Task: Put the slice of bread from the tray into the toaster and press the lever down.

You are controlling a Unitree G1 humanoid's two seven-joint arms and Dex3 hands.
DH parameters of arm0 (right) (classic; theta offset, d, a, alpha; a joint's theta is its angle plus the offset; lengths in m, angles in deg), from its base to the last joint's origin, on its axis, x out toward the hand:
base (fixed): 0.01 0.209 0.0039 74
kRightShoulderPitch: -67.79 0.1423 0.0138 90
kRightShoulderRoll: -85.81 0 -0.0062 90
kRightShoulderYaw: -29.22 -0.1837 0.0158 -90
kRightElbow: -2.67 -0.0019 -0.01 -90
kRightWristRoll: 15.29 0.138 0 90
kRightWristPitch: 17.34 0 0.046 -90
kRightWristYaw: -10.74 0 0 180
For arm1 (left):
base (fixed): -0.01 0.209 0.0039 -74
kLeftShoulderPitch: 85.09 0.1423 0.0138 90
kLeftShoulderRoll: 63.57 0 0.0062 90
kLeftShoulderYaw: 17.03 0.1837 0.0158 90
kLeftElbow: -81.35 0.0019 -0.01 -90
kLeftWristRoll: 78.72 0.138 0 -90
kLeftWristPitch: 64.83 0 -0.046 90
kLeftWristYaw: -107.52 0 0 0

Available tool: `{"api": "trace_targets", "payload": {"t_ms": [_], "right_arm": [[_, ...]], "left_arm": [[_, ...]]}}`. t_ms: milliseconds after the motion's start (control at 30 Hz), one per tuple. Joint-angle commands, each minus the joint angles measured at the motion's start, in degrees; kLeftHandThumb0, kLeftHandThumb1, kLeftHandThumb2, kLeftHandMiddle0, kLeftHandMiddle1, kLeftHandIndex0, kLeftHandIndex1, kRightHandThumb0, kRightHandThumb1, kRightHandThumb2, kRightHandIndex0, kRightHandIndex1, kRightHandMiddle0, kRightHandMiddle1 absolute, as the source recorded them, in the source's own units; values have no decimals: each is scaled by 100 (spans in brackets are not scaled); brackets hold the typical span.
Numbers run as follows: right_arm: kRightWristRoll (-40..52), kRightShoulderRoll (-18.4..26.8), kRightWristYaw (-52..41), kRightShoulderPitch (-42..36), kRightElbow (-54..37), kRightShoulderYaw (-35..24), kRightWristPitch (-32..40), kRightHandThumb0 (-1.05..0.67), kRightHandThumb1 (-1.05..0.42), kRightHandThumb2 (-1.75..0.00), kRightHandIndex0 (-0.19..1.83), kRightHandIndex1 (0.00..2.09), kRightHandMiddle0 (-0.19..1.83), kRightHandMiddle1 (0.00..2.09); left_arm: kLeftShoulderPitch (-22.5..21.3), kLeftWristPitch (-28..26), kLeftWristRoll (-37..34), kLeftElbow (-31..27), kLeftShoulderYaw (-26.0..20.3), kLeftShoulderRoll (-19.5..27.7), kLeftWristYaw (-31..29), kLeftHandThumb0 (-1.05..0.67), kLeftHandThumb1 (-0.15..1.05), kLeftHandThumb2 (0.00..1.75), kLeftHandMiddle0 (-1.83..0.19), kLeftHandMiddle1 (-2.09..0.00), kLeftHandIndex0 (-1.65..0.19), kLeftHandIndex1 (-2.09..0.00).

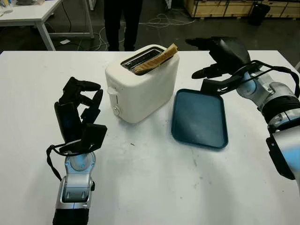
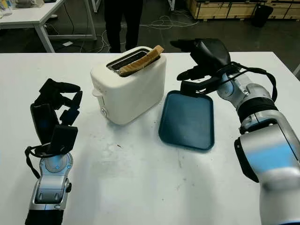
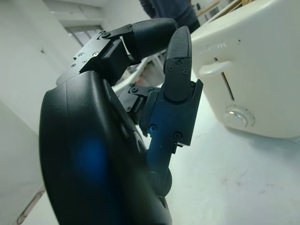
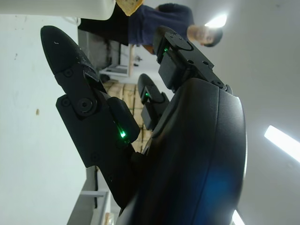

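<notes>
A white toaster (image 1: pixel 140 84) stands mid-table. A slice of bread (image 1: pixel 157 58) leans in its front slot, with its upper end sticking out over the rim. The lever (image 1: pixel 111 91) on the toaster's left end sits high, above a round knob (image 3: pixel 236 117). To the toaster's right lies the dark blue tray (image 1: pixel 200 117), with nothing on it. My right hand (image 1: pixel 199 58) hovers over the tray's far edge, just right of the toaster, open and holding nothing. My left hand (image 1: pixel 91 93) is upright left of the toaster, near the lever end, nearly closed.
A person in dark clothes (image 1: pixel 123 23) stands behind the table's far edge. Another white table (image 1: pixel 28 14) is at the back left, with wooden crates (image 1: pixel 225 7) at the back right. Bare tabletop (image 1: pixel 154 178) stretches in front of the toaster and tray.
</notes>
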Motion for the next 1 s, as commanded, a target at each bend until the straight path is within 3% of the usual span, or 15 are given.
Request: {"api": "trace_targets", "payload": {"t_ms": [0,500,967], "right_arm": [[175,-40,75,68,-23,-134,-144,-72,-69,0,66,7,62,5],[30,-75,397,373,-49,-106,-335,-64,-70,0,78,12,75,6],[-367,-467,718,752,21,440,-220,-57,-63,0,87,26,87,7]], "left_arm": [[12,67,65,32,38,6,11,-42,92,17,-73,-167,-61,-133],[3,68,66,32,64,6,23,-42,92,17,-74,-165,-62,-132],[26,43,91,-4,66,1,42,-42,92,17,-73,-167,-61,-132]]}}
